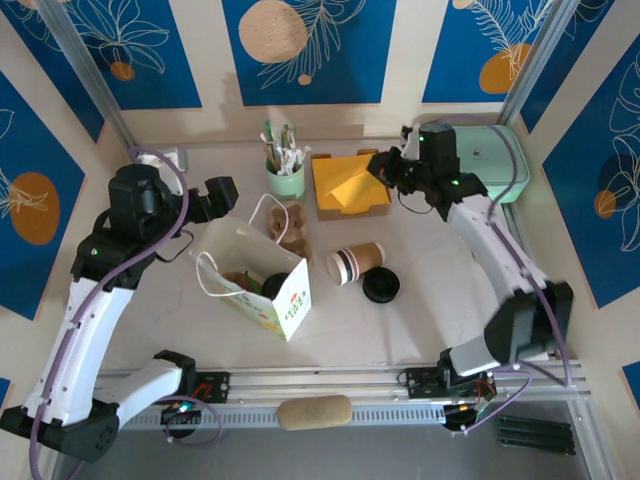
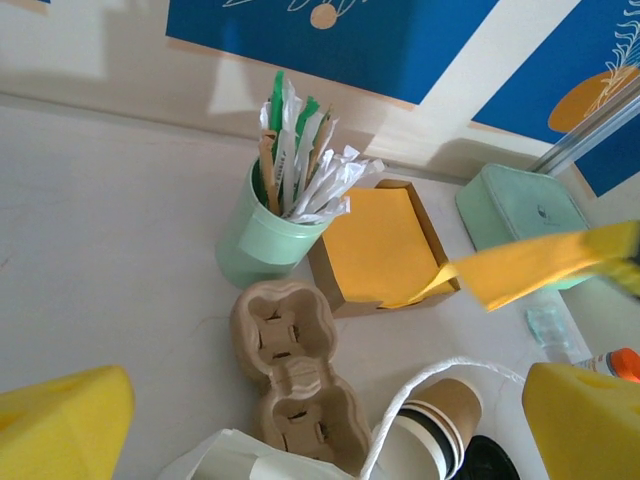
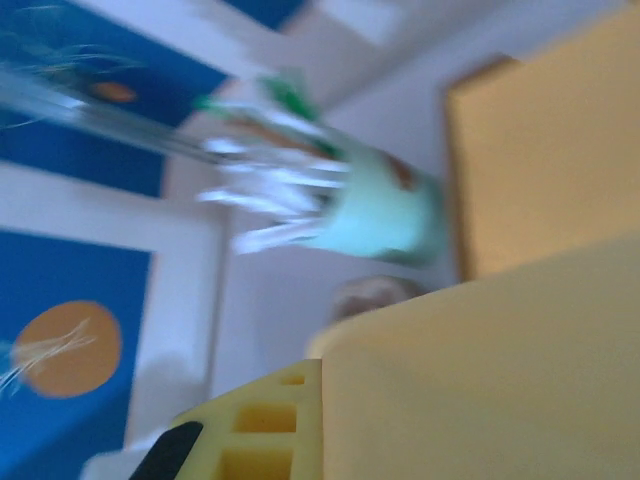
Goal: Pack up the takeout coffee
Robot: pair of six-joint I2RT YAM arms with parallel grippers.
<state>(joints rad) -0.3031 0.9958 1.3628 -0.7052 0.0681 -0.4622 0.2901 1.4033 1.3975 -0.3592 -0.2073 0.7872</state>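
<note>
Kraft-brown cup [image 1: 356, 264] is laid sideways mid-bench beside its black lid [image 1: 381, 285], apart from both grippers. Left gripper [image 1: 218, 192] is spread wide, empty; right gripper [image 1: 383, 168] is clamped on a yellow sheet [image 2: 530, 265]. Utensils [image 2: 300, 160] are held in the mint cup [image 2: 260, 245].

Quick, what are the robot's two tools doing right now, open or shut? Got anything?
Left tool: open, holding nothing.
Right tool: shut, pinching a yellow napkin.
</note>
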